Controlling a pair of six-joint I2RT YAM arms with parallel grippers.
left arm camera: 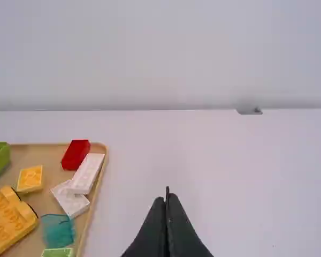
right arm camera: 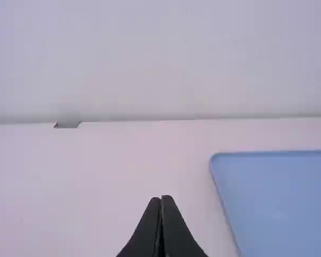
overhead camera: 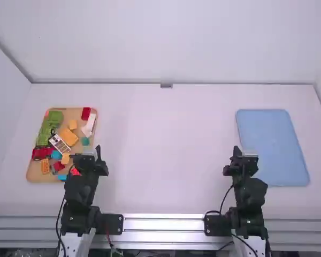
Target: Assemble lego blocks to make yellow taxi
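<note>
High view: a white piece [overhead camera: 59, 143] bears dark markings.

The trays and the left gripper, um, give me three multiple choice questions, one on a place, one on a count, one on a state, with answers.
1. Where on the table does the blue tray lie?
A) Left side
B) Middle
C) Right side

2. How many trays are there?
A) One
B) Two
C) Three

3. How are the left gripper's fingers?
A) Closed together
B) Wide apart
C) Gripping a block

Answers:
1. C, the high view shows it past the middle, on the right.
2. B, the blue one and the wooden tray of blocks.
3. A, its fingertips meet in the left wrist view.
</note>
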